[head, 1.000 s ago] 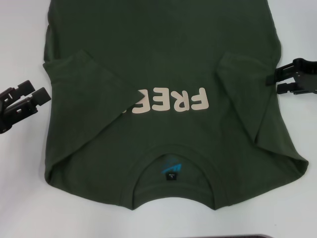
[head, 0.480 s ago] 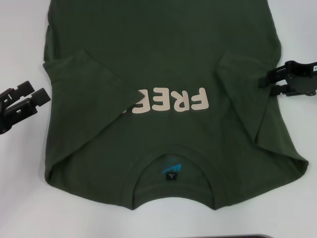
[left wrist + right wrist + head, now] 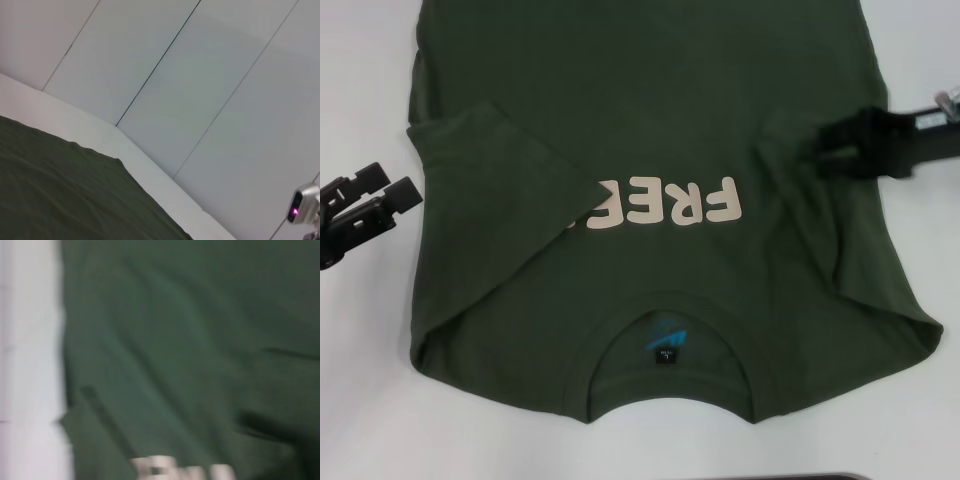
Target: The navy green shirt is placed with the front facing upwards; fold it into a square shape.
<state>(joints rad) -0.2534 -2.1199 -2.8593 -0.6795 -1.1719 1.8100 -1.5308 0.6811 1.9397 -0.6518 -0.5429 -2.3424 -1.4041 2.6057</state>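
Observation:
The navy green shirt [image 3: 650,120] lies flat on the white table [image 3: 360,80], collar and blue neck label [image 3: 665,340] toward me. Both sleeves are folded inward, and the left one covers the end of the cream lettering [image 3: 670,205]. My right gripper [image 3: 820,145] hovers open over the folded right sleeve, just inside the shirt's right edge. Off the cloth, my left gripper [image 3: 395,185] rests open on the table beside the shirt's left edge. The right wrist view shows green cloth [image 3: 190,340] up close with a strip of lettering [image 3: 165,467]. The left wrist view shows a shirt edge [image 3: 60,190].
White table surrounds the shirt on the left, right and near sides. A grey panelled wall [image 3: 200,100] stands behind the table. A dark edge [image 3: 770,477] shows at the near border of the head view.
My right gripper has moved left from the table beside the shirt to over the folded right sleeve. The left gripper and the shirt have stayed still.

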